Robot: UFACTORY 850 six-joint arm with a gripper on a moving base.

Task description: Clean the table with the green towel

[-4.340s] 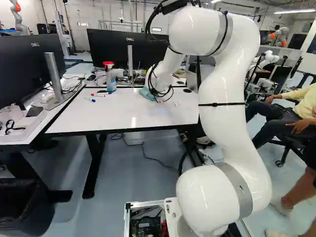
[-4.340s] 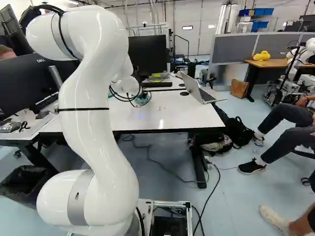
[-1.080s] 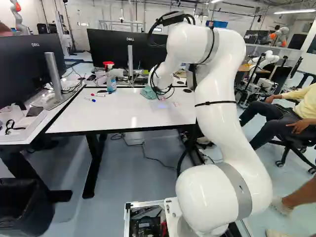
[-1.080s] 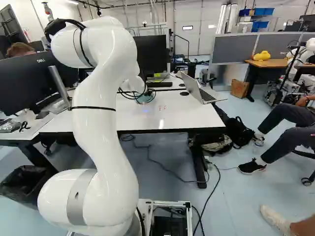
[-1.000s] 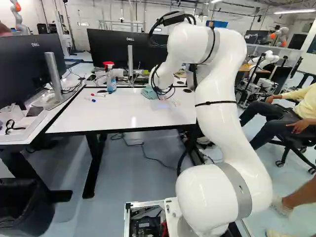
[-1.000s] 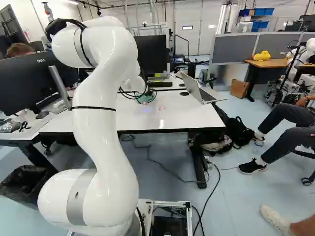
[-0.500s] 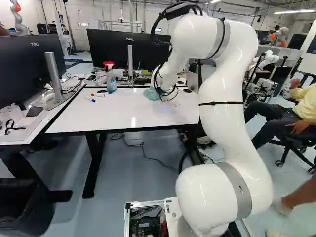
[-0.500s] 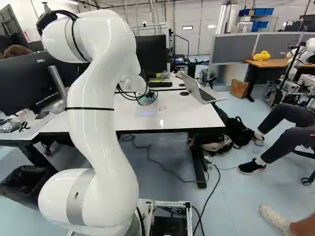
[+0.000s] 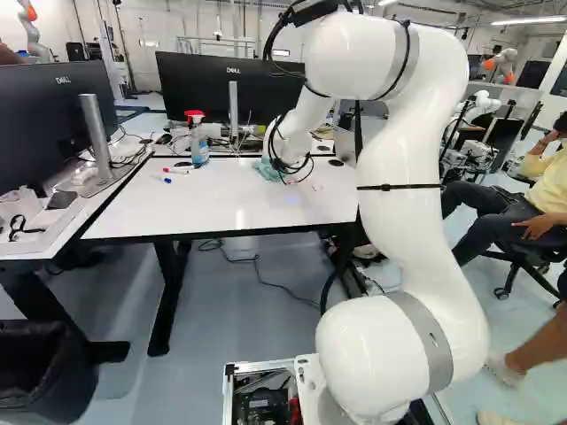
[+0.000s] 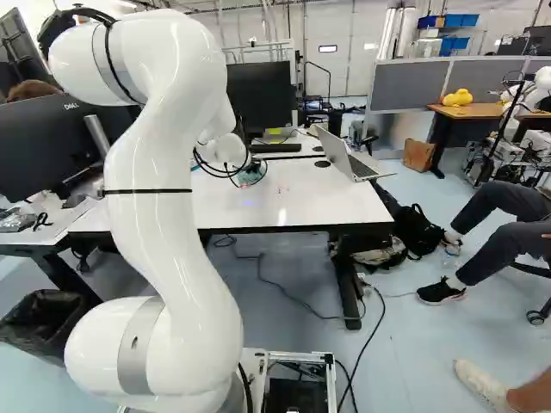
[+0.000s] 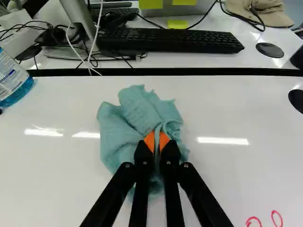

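Wiping with the green towel [image 11: 137, 109]: it's bunched on the white table [image 11: 57, 165], right of the spray bottle [image 9: 197, 146] in the left base view, and has stayed about where it was.
Gripper [image 11: 156, 138]: clenched on the towel, a fold pinched between the orange pads.
Arm [image 9: 396, 159]: its upper part has swung back a bit towards the cameras; the base hasn't budged.
Red loops [image 11: 253, 218]: still there, farther from the bottle than the towel is, and uncovered. I'd call this mid-scrub; the cloth will need to come back over them, pressed flat.
Red pen [image 9: 176, 171] and blue pen [image 9: 166, 180]: lying near the bottle; a wide stroke might sweep them along.
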